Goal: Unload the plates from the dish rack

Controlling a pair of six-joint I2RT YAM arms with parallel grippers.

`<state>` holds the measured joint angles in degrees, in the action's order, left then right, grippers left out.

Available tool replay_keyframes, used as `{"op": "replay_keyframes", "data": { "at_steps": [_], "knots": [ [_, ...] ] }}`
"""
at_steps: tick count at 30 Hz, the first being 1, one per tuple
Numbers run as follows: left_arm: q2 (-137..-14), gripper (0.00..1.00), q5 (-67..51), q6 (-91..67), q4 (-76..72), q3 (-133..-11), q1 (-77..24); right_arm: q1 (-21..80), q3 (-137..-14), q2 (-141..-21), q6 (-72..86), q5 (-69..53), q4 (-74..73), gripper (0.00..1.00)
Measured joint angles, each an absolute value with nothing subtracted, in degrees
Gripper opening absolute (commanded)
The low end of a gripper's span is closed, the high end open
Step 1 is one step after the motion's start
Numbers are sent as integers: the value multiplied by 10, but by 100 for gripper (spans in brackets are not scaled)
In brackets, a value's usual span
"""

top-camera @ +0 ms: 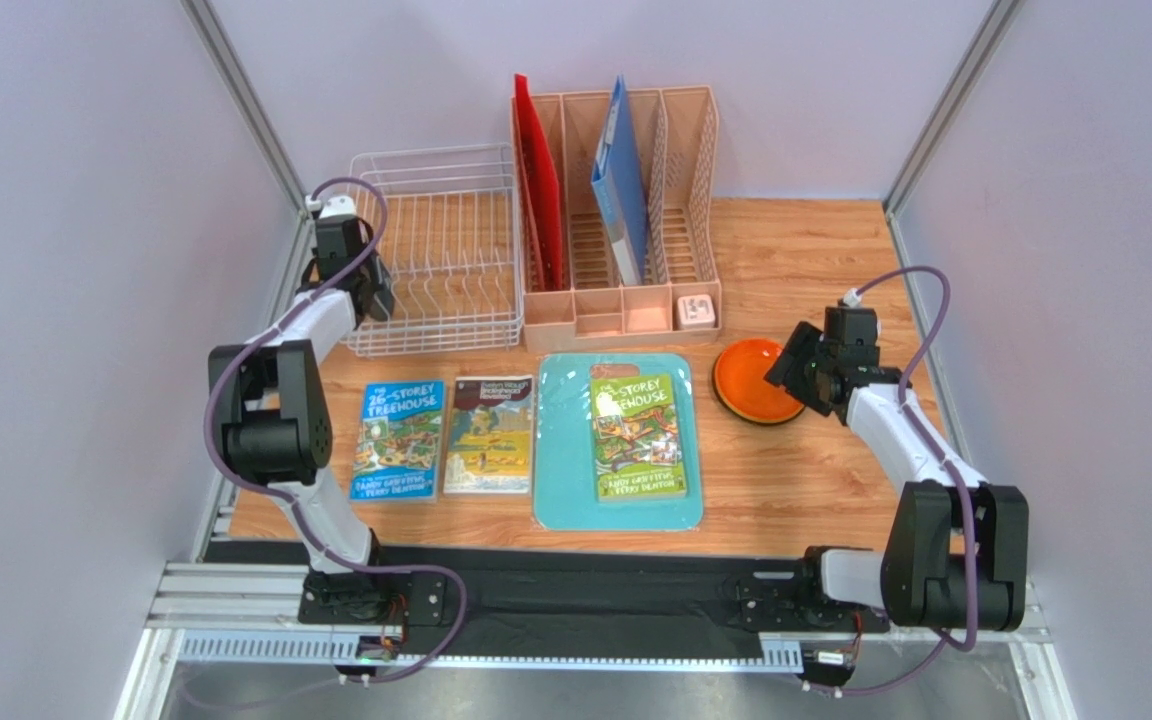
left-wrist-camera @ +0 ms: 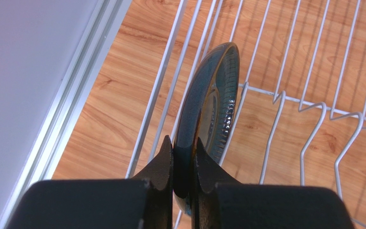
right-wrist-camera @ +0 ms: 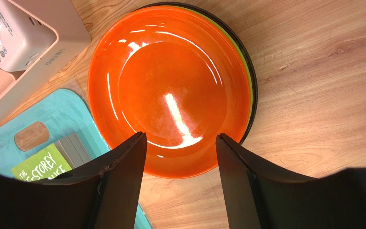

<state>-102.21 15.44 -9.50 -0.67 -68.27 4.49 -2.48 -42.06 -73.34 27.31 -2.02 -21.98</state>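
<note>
High view from behind, wrist views close (pointing down), same table [top-camera: 823, 270]

You had bright, even, diffuse light from overhead across the whole tabletop [top-camera: 808, 255], with only faint, soft shadows beside the arms and no dark corners. In your right wrist view the orange plate [right-wrist-camera: 170, 86] near the right edge carried white streaks of glare on its glaze, and the right gripper [right-wrist-camera: 180, 138] showed as flat black shapes without detail. Your left wrist view was sharp on the teal-grey plate [left-wrist-camera: 213, 95] by the far-left corner, small highlights glinting on its ribbed face, the wall beside it washed pale.
</note>
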Motion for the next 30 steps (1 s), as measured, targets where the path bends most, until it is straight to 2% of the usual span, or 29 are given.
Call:
{"op": "replay_keyframes", "data": {
  "at_steps": [14, 19, 24, 30],
  "knots": [
    [-886, 0, 252, -21, -31, -638, -2, -24, -421, -733, 273, -27, -220, 60],
    [-827, 0, 255, -38, 0, -638, -15, -21, -421, -711, 273, -31, -226, 61],
    [-743, 0, 193, -120, 83, -638, -19, -13, -422, -656, 273, -58, -235, 62],
    [-650, 0, 28, -256, 74, -562, -46, 24, -431, -603, 276, -114, -231, 64]
  ]
}}
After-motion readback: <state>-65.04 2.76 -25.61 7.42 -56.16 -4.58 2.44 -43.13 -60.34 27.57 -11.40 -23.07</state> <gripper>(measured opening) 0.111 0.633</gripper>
